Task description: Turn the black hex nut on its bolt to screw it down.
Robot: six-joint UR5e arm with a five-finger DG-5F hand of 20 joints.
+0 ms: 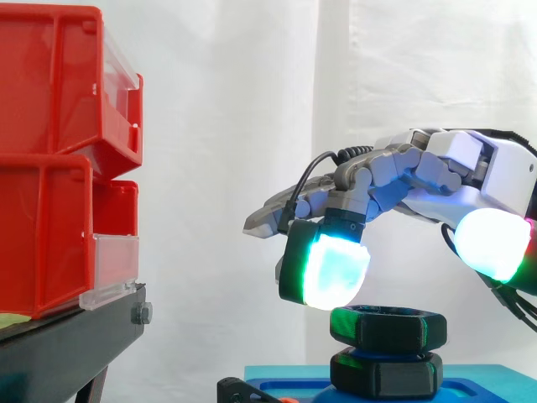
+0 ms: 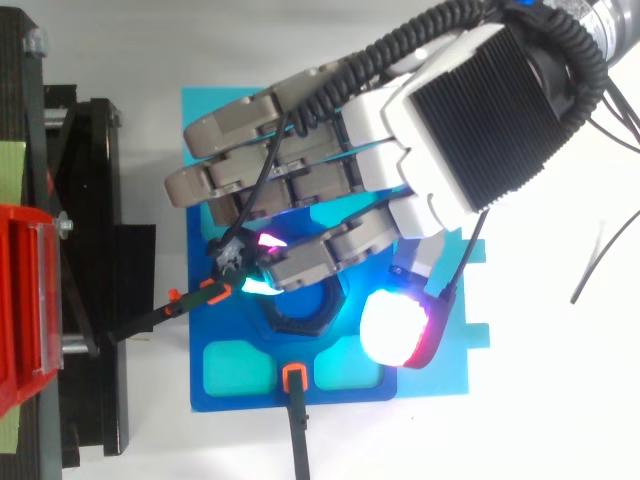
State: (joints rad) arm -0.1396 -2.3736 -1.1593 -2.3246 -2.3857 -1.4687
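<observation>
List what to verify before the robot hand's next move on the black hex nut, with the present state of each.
1. The robot hand is above the black hex nut: ok.
2. Nut pinched between fingertip pad and thumb pad: not ok; the thumb pad stands above and beside it, apart.
3. Fingertip pad touching the nut: cannot tell; it hangs at the nut's top edge.
4. Blue base clamped: ok; two orange-tipped clamps sit on its edges.
5. Thread left under the nut: cannot tell; a second black hex piece sits close below.
</observation>
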